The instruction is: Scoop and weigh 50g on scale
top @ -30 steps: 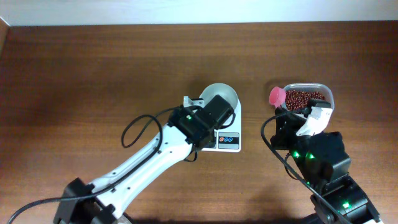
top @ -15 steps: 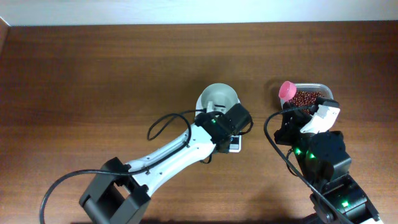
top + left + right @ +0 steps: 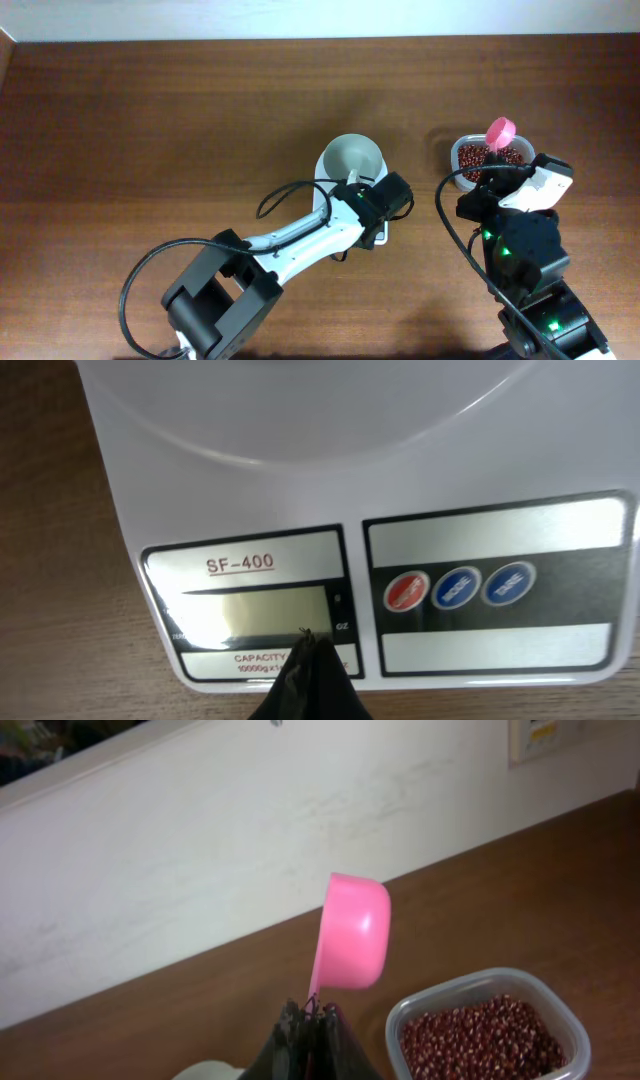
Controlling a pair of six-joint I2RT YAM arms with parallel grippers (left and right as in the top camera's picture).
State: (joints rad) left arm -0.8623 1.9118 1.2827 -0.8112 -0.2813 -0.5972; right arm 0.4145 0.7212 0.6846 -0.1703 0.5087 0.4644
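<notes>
Left hand (image 3: 308, 652): clenched, its two dark fingers pressed together to one tip, grasping nothing.
Left hand's place: the tip points at the front panel of the scale (image 3: 350, 480), at the lower edge of the display (image 3: 255, 615); whether it touches cannot be told.
Scale: white, it lies flat on the brown counter (image 3: 50, 560) right under the left hand. Its front panel reads "SF-400" and the grey display shows no digits.
Buttons: one red (image 3: 406, 591) and two blue (image 3: 459, 587) sit in a row on the panel, to the right of the fingertip.
Bowl (image 3: 352, 160): round and white, it stands on the scale beyond the left hand. No contents show in it.
Right hand (image 3: 308, 1020): shut tight on the thin handle of the pink spoon (image 3: 352, 932).
Spoon: it is held upright, with its cup above the right hand's fingers and raised off the counter. What the cup holds cannot be seen.
Tub (image 3: 400, 1020): clear plastic, it stands on the counter just beside and below the right hand, on that hand's right.
Beans (image 3: 480, 1038): small and reddish-brown, they lie heaped in the tub, below the raised spoon.
</notes>
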